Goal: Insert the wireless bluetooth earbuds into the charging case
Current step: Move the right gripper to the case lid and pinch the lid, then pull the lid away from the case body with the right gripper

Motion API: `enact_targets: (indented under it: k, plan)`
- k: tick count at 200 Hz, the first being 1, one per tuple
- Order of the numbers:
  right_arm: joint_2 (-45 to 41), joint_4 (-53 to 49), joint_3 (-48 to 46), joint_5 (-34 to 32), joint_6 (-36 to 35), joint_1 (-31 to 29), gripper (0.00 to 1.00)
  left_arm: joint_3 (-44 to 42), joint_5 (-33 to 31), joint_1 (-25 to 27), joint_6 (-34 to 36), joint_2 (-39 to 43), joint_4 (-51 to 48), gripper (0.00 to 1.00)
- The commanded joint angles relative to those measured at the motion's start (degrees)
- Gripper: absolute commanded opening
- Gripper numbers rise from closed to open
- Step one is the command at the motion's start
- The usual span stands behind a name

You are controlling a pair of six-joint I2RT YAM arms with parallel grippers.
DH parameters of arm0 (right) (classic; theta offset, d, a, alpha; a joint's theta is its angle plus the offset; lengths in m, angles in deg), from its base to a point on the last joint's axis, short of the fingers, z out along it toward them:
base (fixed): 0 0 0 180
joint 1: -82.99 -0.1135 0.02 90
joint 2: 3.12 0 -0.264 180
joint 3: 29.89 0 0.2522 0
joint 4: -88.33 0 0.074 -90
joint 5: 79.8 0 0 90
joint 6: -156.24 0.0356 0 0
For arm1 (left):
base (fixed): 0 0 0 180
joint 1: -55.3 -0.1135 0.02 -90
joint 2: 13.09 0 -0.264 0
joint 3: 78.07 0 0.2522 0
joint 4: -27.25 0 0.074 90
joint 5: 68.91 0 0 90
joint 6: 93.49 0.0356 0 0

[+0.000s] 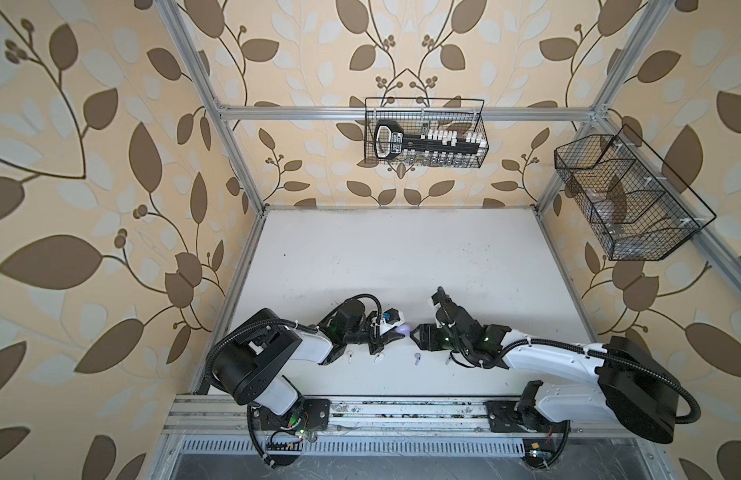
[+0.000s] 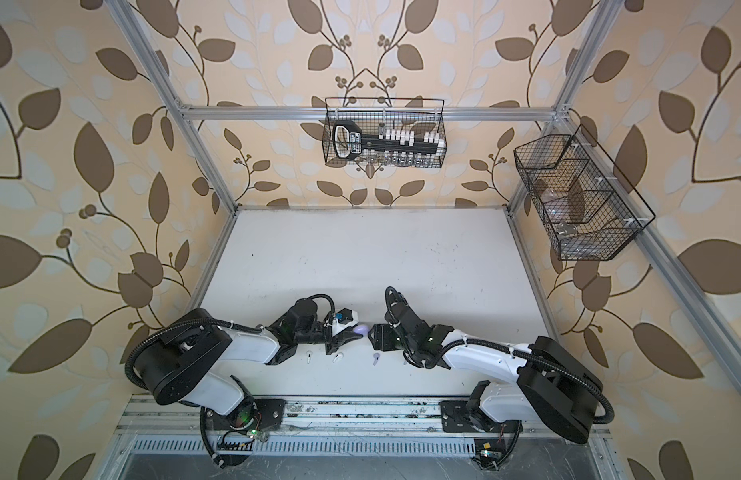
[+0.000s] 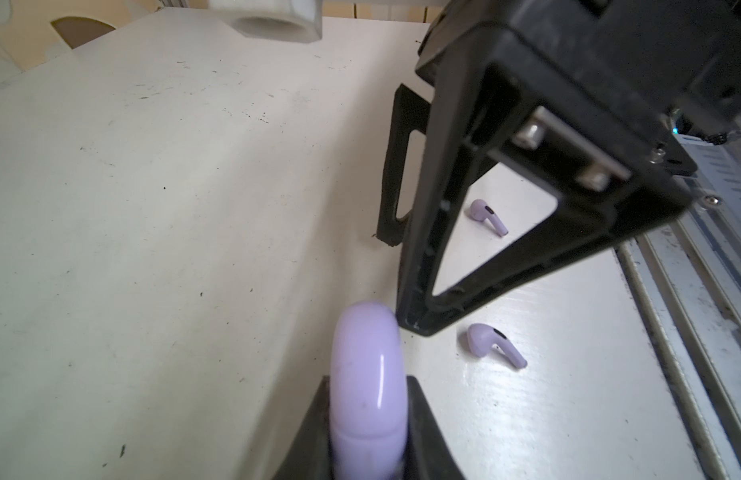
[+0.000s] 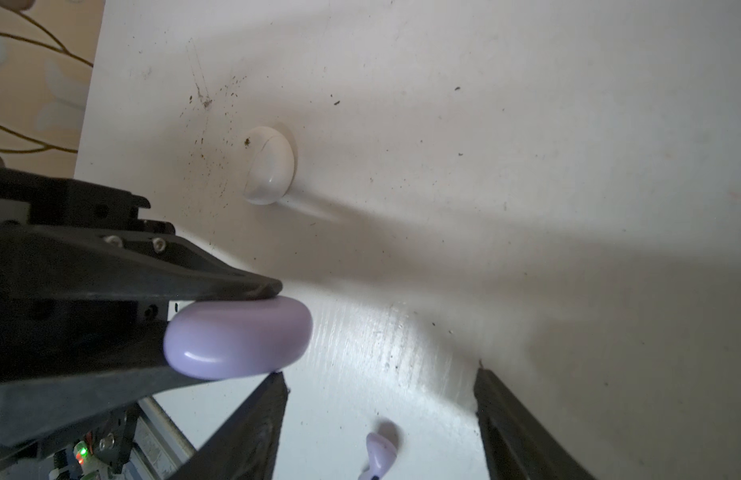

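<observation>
My left gripper (image 1: 397, 332) (image 3: 366, 419) is shut on a lavender charging case (image 1: 403, 330) (image 2: 362, 330) (image 3: 366, 365) (image 4: 240, 336), holding it by its flat sides just above the table; the lid looks closed. Facing it, my right gripper (image 1: 413, 333) (image 4: 381, 382) is open and empty, with one fingertip (image 3: 416, 320) right beside the case's edge. Two lavender earbuds (image 1: 417, 358) (image 1: 448, 360) (image 3: 495, 343) (image 3: 487, 216) lie on the table below my right gripper. Two white earbuds (image 1: 350, 356) (image 1: 379, 358) lie below the left one.
A shut white round case (image 4: 271, 170) lies on the table beyond my left gripper. Wire baskets hang on the back wall (image 1: 424, 133) and on the right frame (image 1: 626, 199). An aluminium rail (image 1: 402, 411) runs along the table's front edge.
</observation>
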Motion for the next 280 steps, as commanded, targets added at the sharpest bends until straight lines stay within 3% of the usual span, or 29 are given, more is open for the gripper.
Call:
enact_targets:
  k: [1,185,280]
  plan:
    - [-0.9,0.6,2.0,-0.8,-0.3,0.7,0.72,0.1,2.8,0.5,1.2,0.8,1.7,0.0]
    - [-1.6,-0.1,2.7,0.1,-1.8,4.0,0.71,0.2,2.4,0.7,1.5,0.9,1.5,0.0]
    - [-5.5,-4.8,2.8,-2.7,-0.6,-6.1,0.74,0.3,1.4,0.6,1.2,0.8,1.5,0.0]
